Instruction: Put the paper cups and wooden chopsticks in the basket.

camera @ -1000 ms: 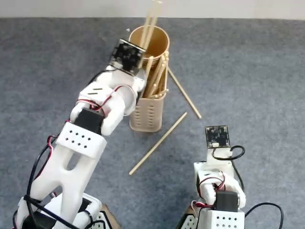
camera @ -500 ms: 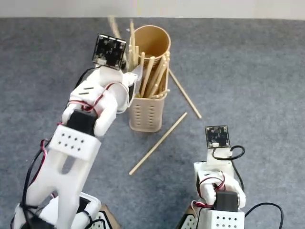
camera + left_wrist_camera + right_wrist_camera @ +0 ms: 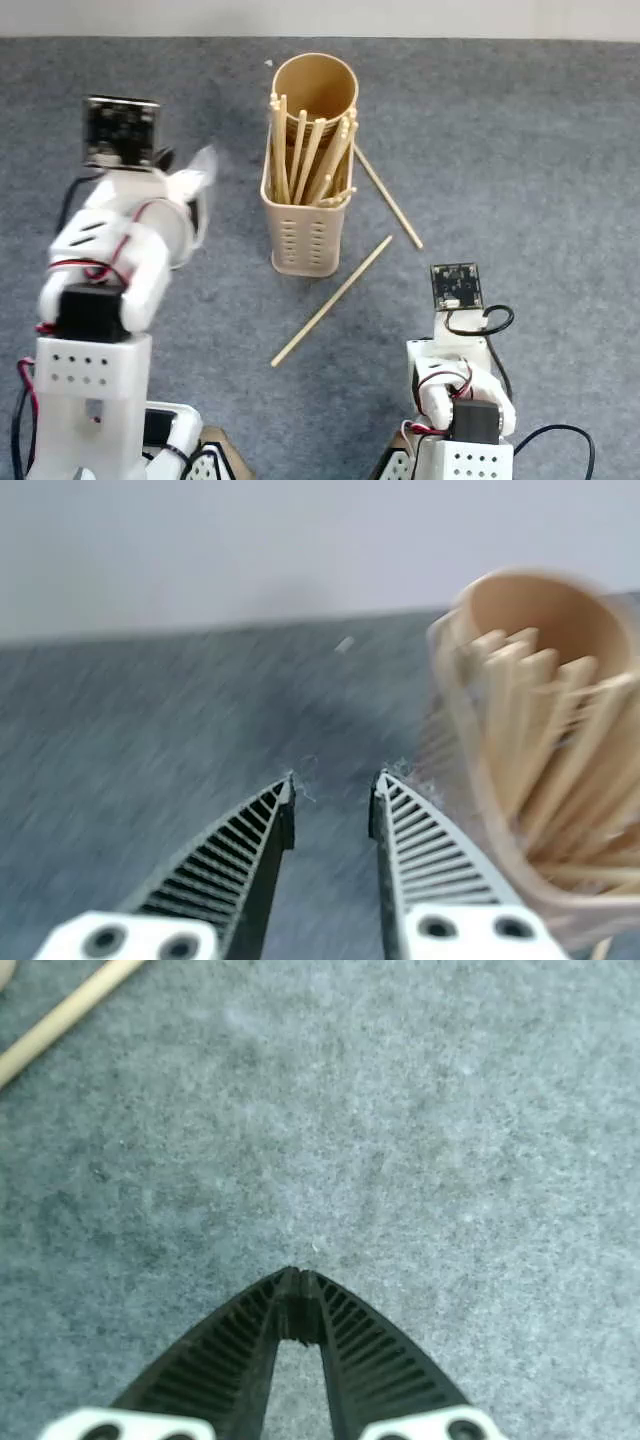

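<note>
A tan slotted basket (image 3: 308, 245) stands at mid-table with a paper cup (image 3: 343, 80) and several wooden chopsticks (image 3: 300, 160) upright in it. Two loose chopsticks lie on the grey mat: one chopstick (image 3: 388, 197) right of the basket, a second chopstick (image 3: 332, 300) in front of it. My left gripper (image 3: 200, 180) hovers left of the basket, open and empty. In the left wrist view the left gripper (image 3: 333, 785) has the cup (image 3: 530, 600) and the basket's chopsticks (image 3: 560, 740) beside it. My right gripper (image 3: 298, 1278) is shut over bare mat near the front, a chopstick (image 3: 60, 1015) off to one side.
The grey mat (image 3: 520, 150) covers the whole table, with a pale wall along its far edge. The right arm's base (image 3: 460, 400) sits at the front right, and the left arm's base (image 3: 90, 400) at the front left.
The left arm has swung left, away from the basket. The chopsticks it held over the cup now stand in the basket. The right arm has not moved.
</note>
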{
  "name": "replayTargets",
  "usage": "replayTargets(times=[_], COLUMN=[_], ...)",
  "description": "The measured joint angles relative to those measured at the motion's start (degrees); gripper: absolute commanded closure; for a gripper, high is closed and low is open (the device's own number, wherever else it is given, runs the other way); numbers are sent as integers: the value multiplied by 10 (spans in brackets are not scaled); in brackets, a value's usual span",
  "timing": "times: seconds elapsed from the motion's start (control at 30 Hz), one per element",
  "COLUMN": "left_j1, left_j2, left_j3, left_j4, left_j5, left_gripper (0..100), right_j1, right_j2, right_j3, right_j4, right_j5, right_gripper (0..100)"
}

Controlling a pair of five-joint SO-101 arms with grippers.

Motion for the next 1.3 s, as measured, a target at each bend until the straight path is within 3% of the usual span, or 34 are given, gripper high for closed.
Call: replayTargets(times=[0.2,0.3,0.6,0.73,1.0,1.13,1.2,1.3], left_j1=[-47,-53,-49,-48,-48,-48,-48,-48], left_j2=[44,65,84,84,87,88,88,89], left_j3=[0,28,173,188,188,202,215,229], left_j4=[133,149,12,2,2,-2,-18,-40], left_j5=[0,0,12,42,44,46,47,47], left_gripper=[863,863,863,863,863,863,863,864], right_j1=[0,0,0,-6,-119,-124,-124,-105], right_j2=[0,0,0,0,0,0,0,0], right_j3=[0,0,0,0,0,0,0,0], right_j4=[0,0,0,0,0,-2,-21,-69], right_j5=[0,0,0,0,0,5,42,164], right_gripper=[992,992,992,992,992,991,991,959])
